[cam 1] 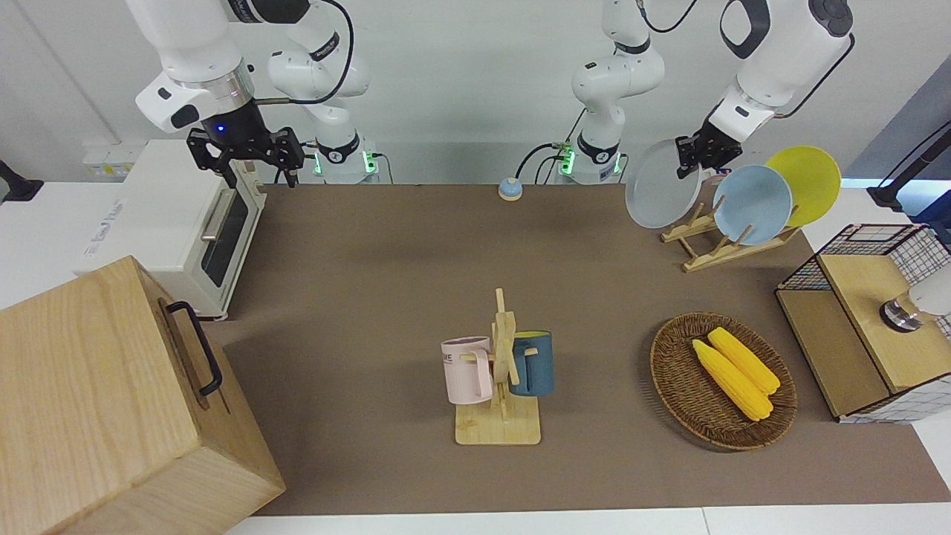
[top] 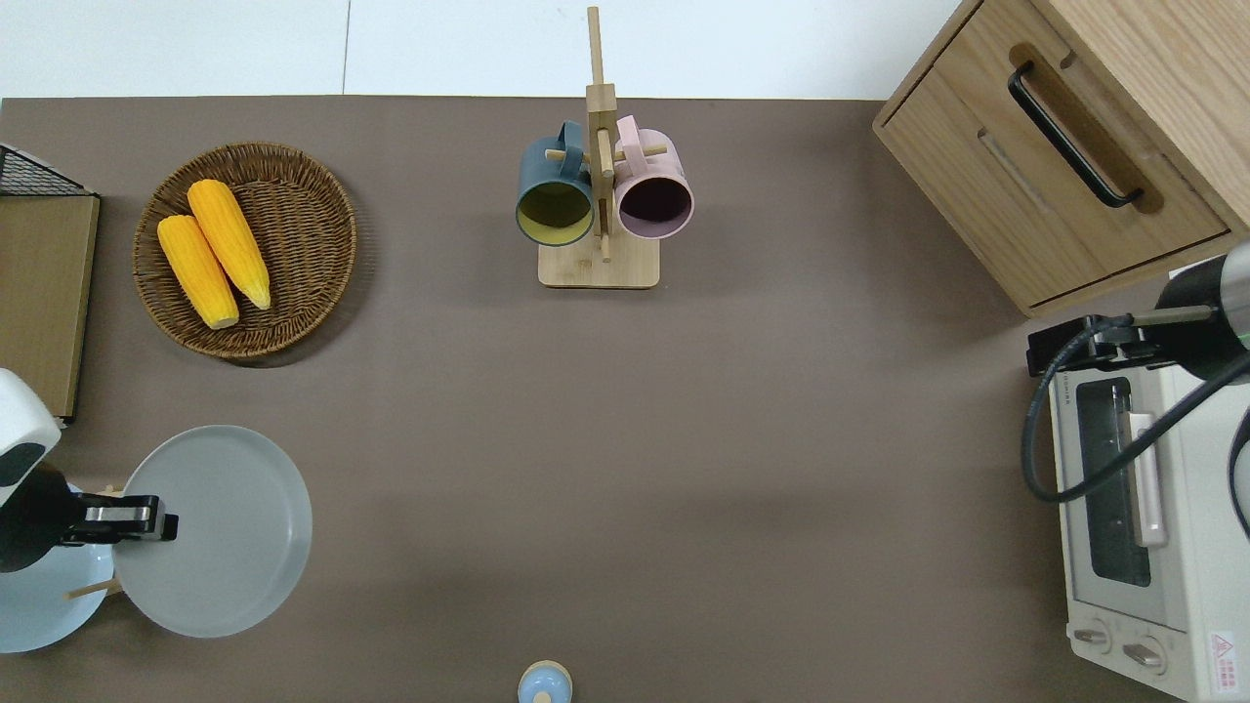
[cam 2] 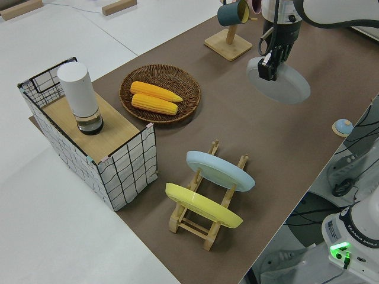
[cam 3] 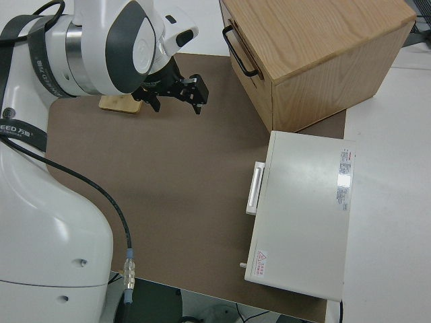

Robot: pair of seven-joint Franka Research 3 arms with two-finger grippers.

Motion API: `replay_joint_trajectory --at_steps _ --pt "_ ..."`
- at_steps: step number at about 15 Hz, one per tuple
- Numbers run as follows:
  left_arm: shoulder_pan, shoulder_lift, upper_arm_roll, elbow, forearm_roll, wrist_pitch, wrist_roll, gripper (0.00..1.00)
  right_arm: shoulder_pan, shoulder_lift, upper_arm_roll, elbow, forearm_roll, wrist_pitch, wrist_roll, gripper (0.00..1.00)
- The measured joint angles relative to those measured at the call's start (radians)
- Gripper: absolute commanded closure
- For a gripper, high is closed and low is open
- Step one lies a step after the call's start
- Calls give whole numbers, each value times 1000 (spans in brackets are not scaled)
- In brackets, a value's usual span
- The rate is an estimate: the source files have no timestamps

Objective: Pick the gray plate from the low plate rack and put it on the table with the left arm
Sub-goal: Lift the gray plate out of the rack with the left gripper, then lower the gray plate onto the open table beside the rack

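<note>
1. The gray plate [top: 220,532] is off the rack and in the air, tilted, over the tabletop [top: 684,439] near the corner at the left arm's end on the robots' edge.
2. The left gripper [top: 146,517] is closed on the gray plate's rim; its fingers clamp the edge on the side toward the rack.
3. The low plate rack [cam 2: 204,222] stands on the tabletop at that same corner, just beside the held plate. It carries a sky-blue plate [cam 2: 219,170] and a yellow plate [cam 2: 201,205], both leaning on the pegs.
4. A wicker basket [top: 312,234] holding two corn cobs [top: 212,252] lies farther from the robots along the same end.
5. A mug stand [top: 599,268] with two mugs sits near the middle of the edge farthest from the robots.
6. The right arm is parked; its gripper [cam 1: 256,157] has the fingers spread apart and holds nothing.
</note>
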Motion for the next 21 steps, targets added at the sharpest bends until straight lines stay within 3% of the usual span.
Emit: replay_joint_trajectory --at_steps 6,12,21 --pt "1 53 5 -26 -237 -19 6 1000 0 0 0 0 0 0 0 17" --pt "5 125 13 -98 -326 26 132 1000 0 0 0 0 0 0 0 17" --pt "27 130 23 -273 -398 189 316 1000 0 0 0 0 0 0 0 17"
